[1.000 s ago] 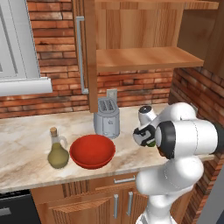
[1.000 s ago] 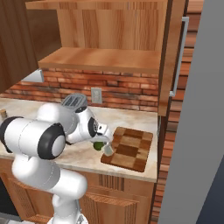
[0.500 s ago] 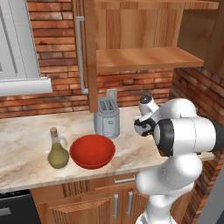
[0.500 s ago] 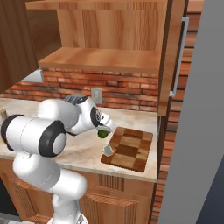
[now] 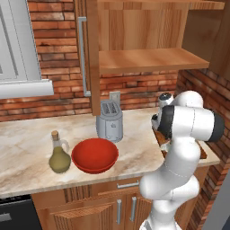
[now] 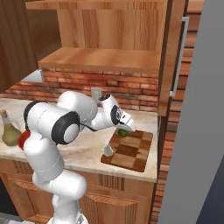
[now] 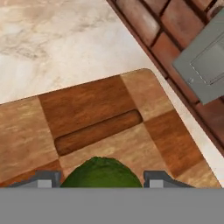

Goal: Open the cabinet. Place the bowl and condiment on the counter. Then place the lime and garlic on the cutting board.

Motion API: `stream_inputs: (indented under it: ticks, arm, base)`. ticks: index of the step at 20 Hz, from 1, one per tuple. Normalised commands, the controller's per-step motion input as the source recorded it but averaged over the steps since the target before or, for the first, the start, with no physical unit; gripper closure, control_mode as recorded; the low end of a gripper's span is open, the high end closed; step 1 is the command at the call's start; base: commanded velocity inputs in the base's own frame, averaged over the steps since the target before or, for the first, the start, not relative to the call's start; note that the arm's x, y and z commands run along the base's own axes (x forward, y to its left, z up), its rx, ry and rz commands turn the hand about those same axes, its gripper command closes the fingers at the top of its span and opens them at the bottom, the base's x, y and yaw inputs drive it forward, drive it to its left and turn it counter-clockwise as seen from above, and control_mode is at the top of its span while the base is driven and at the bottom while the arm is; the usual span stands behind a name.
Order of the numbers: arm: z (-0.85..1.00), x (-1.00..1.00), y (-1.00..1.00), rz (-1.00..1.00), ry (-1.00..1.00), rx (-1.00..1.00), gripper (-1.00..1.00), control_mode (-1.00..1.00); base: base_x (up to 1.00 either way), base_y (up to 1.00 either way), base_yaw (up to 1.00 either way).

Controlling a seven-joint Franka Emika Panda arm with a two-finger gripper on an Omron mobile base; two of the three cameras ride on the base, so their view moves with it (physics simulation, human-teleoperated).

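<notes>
My gripper (image 6: 124, 131) is shut on the small dark green lime (image 6: 123, 133) and holds it low over the far left part of the cutting board (image 6: 133, 153). In the hand view the lime (image 7: 101, 173) sits between my two fingertips (image 7: 41, 180), with the block-patterned board (image 7: 100, 113) right beneath. The pale garlic (image 6: 107, 150) lies at the board's near left edge. The red bowl (image 5: 95, 155) and the olive-green condiment (image 5: 59, 153) stand on the counter (image 5: 27, 143). The cabinet door (image 5: 90, 54) is swung open, baring a shelf (image 5: 148, 60).
A silver toaster (image 5: 109, 121) stands behind the bowl against the brick wall. A grey outlet plate (image 7: 204, 61) is on the wall just past the board. The cabinet's right door (image 6: 171, 52) hangs open above the board, and a brick side wall closes the counter's right end.
My gripper has carried the lime rightward, from above the bare counter to over the cutting board. Bowl, condiment and garlic have stayed where they were.
</notes>
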Motion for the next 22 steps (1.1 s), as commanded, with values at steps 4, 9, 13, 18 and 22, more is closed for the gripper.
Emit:
stream_inputs:
  ticks: [4,9,13,18,22]
  arm:
    - [-0.52,-0.59,-0.46,0.0,0.0,0.0,1.0,-1.0]
    - [-0.64,-0.37,-0.04,0.0,0.0,0.0,1.0,-1.0]
    - [-0.33,0.02,0.0,0.0,-0.02,0.03,1.0,-1.0]
    - [0.02,-0.03,0.01,0.0,-0.01,0.04,-1.0,-1.0]
    - [0.98,-0.33,0.03,0.0,-0.01,0.07,-1.0,-1.0]
  base:
    - [0.0,0.0,0.0]
    - [0.0,0.0,0.0]
    - [0.0,0.0,0.0]
    - [0.0,0.0,0.0]
    - [0.0,0.0,0.0]
